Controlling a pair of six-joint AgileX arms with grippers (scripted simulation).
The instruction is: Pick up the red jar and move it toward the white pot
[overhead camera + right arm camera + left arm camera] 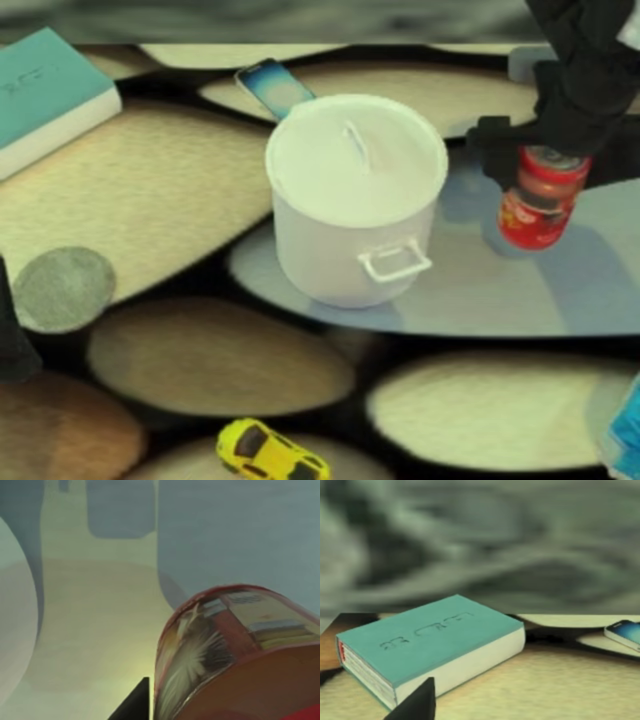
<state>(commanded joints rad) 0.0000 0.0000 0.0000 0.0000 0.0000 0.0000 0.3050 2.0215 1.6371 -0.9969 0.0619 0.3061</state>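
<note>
The white pot [352, 200], lid on and side handle [395, 262] facing the front, stands at the table's middle. To its right is the red jar [540, 198], small with a red label, held from above by my right gripper [547, 165], which is shut on it. A shadow lies on the table under and around the jar. In the right wrist view the jar [235, 655] fills the near corner beside one dark fingertip [136, 705]. My left arm [12, 340] is parked at the left edge; one of its fingertips [417, 702] shows with a teal book just beyond it.
A teal book [45, 95] lies at the back left and a phone [272, 85] behind the pot. A grey disc [63, 288] sits at the left, a yellow toy car [270, 452] at the front, and a blue object [625, 430] at the front right edge.
</note>
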